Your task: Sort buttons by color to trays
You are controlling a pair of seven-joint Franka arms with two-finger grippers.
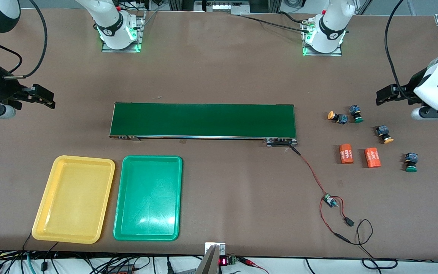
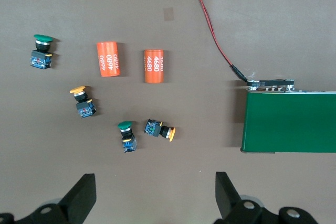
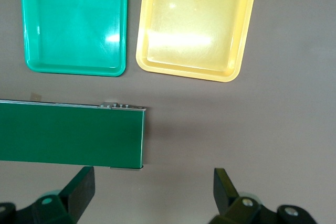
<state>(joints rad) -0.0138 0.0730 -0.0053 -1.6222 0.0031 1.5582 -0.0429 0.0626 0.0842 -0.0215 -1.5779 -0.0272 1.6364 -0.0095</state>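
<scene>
Plainly, from the front: four buttons on the table at the left arm's end, none in a tray.
- First orange button on its side, long axis 3 to 9 o'clock, cap at 9.
- First green button just beside it, cap at 6.
- Second orange button tilted, cap at 5.
- Second green button nearest the camera, cap at 6.
- Two cylinders between these.
- Left gripper over bare table, with the buttons at 6 to 8 o'clock from it and apart from it.
- Right gripper over bare table at the right arm's end.
- Yellow tray and green tray side by side, nearer the camera than the belt.

From the left wrist:
- Left gripper spread wide, holding nothing.
- First green button and first orange button closest to it, untouched.

From the right wrist:
- Right gripper likewise wide and holding nothing, over bare table beside the belt's end.
- Both trays well apart from it.
</scene>
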